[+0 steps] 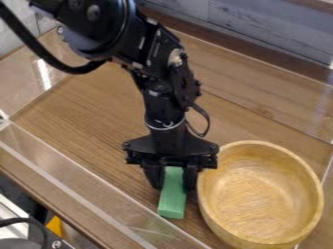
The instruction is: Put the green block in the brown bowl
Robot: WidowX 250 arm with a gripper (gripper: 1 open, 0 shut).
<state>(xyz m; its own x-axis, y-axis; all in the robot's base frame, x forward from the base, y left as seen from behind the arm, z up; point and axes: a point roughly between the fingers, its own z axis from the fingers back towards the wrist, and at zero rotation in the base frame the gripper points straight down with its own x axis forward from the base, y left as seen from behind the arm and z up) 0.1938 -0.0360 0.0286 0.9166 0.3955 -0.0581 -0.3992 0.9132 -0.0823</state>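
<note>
I see the gripper [173, 182] pointing straight down with a finger on either side of the upper end of the green block [172, 193]; I cannot tell if it is clamped. The block lies on the table [92, 107], just left of the brown bowl [260, 199].

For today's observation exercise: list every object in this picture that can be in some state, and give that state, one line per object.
green block: lying flat on the table, outside the bowl, far end between the gripper's fingers.
brown bowl: upright, empty.
gripper: pointing down, fingers astride the block; whether it grips cannot be told.
</note>
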